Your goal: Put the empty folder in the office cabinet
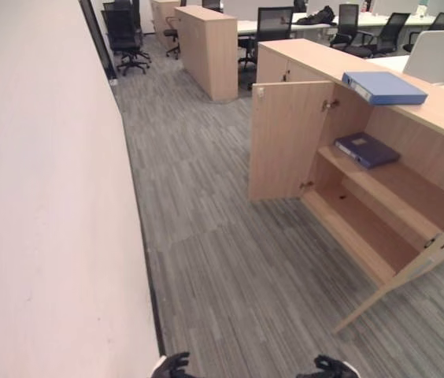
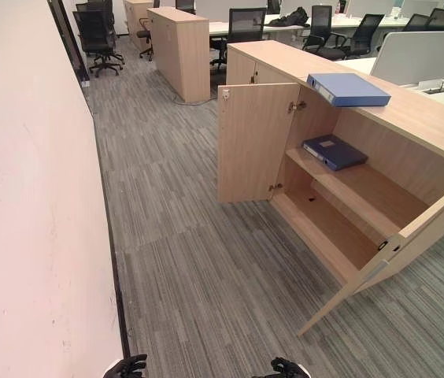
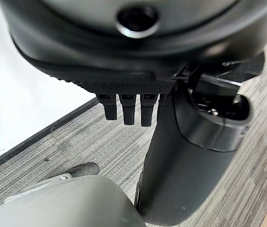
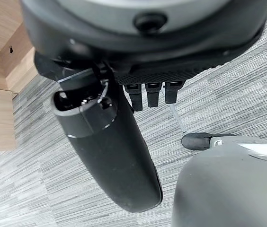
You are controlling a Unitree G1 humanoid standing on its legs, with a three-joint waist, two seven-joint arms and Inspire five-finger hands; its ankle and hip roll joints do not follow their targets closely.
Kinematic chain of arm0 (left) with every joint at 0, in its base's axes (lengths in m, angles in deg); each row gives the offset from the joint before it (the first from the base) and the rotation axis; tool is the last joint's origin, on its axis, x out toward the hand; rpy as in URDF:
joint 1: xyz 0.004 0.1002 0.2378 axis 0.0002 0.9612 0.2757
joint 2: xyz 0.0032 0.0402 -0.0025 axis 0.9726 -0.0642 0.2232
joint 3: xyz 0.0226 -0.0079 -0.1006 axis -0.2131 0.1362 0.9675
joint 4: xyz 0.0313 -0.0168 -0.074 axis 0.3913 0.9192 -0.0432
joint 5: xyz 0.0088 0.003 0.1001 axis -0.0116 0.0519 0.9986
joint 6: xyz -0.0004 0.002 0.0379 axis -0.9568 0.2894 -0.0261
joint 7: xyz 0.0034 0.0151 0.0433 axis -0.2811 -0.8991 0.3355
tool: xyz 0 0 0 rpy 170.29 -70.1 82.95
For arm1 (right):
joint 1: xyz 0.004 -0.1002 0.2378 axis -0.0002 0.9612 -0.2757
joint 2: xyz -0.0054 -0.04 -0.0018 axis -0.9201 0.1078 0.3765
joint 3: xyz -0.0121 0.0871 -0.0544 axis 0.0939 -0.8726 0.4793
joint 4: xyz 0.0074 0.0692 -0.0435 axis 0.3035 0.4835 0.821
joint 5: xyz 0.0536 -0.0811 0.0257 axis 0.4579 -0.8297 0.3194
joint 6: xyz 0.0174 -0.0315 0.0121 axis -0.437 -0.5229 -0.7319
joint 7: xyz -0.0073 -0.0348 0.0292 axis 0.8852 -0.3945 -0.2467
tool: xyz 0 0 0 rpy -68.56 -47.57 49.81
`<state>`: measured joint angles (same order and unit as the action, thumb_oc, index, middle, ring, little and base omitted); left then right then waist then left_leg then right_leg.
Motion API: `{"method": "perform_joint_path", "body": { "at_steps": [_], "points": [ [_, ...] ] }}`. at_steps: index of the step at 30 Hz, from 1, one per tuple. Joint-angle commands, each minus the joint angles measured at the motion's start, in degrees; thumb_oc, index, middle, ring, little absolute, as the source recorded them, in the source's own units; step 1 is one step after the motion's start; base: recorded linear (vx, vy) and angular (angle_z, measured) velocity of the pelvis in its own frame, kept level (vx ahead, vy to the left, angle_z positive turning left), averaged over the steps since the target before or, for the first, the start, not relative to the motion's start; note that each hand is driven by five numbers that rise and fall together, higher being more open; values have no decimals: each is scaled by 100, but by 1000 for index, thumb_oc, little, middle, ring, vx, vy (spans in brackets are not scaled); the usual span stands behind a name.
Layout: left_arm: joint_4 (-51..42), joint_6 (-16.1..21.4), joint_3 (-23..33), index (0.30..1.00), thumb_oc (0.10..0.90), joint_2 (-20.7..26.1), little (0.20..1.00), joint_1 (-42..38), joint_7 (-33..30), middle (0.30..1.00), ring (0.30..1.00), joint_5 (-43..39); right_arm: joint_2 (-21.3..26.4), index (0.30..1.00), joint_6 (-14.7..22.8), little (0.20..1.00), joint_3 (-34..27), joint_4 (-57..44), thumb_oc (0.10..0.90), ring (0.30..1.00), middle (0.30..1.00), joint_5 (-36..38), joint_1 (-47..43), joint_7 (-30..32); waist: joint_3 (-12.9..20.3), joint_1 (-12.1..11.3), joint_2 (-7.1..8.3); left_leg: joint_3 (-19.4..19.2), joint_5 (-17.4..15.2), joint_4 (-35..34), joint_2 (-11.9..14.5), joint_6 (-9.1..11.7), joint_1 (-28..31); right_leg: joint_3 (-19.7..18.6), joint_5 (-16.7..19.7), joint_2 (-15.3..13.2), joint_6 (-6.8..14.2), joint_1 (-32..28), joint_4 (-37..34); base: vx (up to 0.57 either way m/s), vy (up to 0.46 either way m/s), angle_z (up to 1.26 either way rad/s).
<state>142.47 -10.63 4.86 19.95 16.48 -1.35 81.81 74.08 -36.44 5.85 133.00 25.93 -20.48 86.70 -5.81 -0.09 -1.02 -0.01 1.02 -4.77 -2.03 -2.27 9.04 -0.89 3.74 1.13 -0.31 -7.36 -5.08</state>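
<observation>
Both the left robot hand [image 3: 171, 156] and the right robot hand [image 4: 110, 151] hang relaxed and empty. First approach the light blue folder [image 1: 383, 87] on the cabinet [image 1: 301, 59] top squarely.

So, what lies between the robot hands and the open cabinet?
Only bare grey carpet, seen in both eye views, separates the robot hands from the cabinet.

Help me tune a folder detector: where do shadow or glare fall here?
Left eye view: dark folder and light blue folder evenly lit; lower shelf of the cabinet mildly shaded at the back. Left wrist view: wall glares white.
</observation>
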Motion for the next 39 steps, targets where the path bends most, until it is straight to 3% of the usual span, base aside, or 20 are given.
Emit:
{"method": "perform_joint_path", "body": {
  "at_steps": [1,13,18,23,24,26,29,32,34,39],
  "points": [
    [177,205,-69,900,800,91,900,-495,5,900,900,-110,210,900,186,900,164,98,800,900,900,81,-280,-39,8,-27,80,481,-370,-23,285,379,40,-422,-628,-416,619,-117,104,0,0,0],
    [164,177,-77,900,800,102,900,-535,18,900,900,-173,216,900,168,900,138,103,800,900,900,147,-284,-50,-79,7,36,511,-326,-19,428,447,17,-417,-791,-237,505,60,435,7,-47,1],
    [164,166,-50,900,800,138,900,-560,27,900,900,-257,229,900,192,900,163,69,800,900,900,166,-322,-51,-207,-27,36,510,-446,319,580,526,-81,-364,-1008,-98,395,144,756,21,-103,0],
    [109,162,-35,900,800,176,900,-613,35,900,900,-355,286,900,224,900,114,-3,800,900,900,185,-356,-31,-357,-21,95,469,-487,1272,653,751,-581,-285,-1107,-55,313,187,938,-8,-112,3],
    [28,153,-35,900,800,189,900,-656,28,900,900,-385,324,900,227,900,73,-27,800,900,900,189,-370,-4,-507,-29,150,330,-232,2141,673,825,-1029,-266,-1120,-89,240,91,973,15,-118,9],
    [56,133,-4,900,800,196,900,-667,-7,900,900,-423,371,900,196,900,24,21,800,900,900,224,-413,27,-591,-7,188,155,79,2683,787,729,-1446,-228,-1199,-116,178,10,1048,92,-93,29],
    [114,128,60,900,800,214,900,-633,-11,900,900,-497,412,900,145,900,-46,65,800,900,900,275,-395,39,-602,-119,186,-100,100,2341,885,615,-1944,-260,-1435,-152,154,-135,1185,196,12,15],
    [178,124,87,900,800,221,900,-570,-19,900,900,-512,442,900,132,900,-59,80,800,900,900,286,-409,51,-635,-264,123,30,373,1874,847,654,-2147,-366,-1689,-86,140,-262,1351,221,47,-13],
    [41,128,113,900,800,241,900,-484,-49,900,900,-610,518,900,129,900,-89,90,800,900,900,325,-476,103,-750,-513,-25,430,638,1102,863,714,-2655,-631,-2047,64,79,-515,1571,373,72,-16],
    [-11,135,220,900,800,266,900,-368,-71,900,900,-610,570,900,93,900,-215,254,800,900,900,381,-559,168,-798,-720,-25,770,712,402,980,758,-2938,-1136,-2528,-4,67,-922,1751,344,120,-34]
  ]
}}
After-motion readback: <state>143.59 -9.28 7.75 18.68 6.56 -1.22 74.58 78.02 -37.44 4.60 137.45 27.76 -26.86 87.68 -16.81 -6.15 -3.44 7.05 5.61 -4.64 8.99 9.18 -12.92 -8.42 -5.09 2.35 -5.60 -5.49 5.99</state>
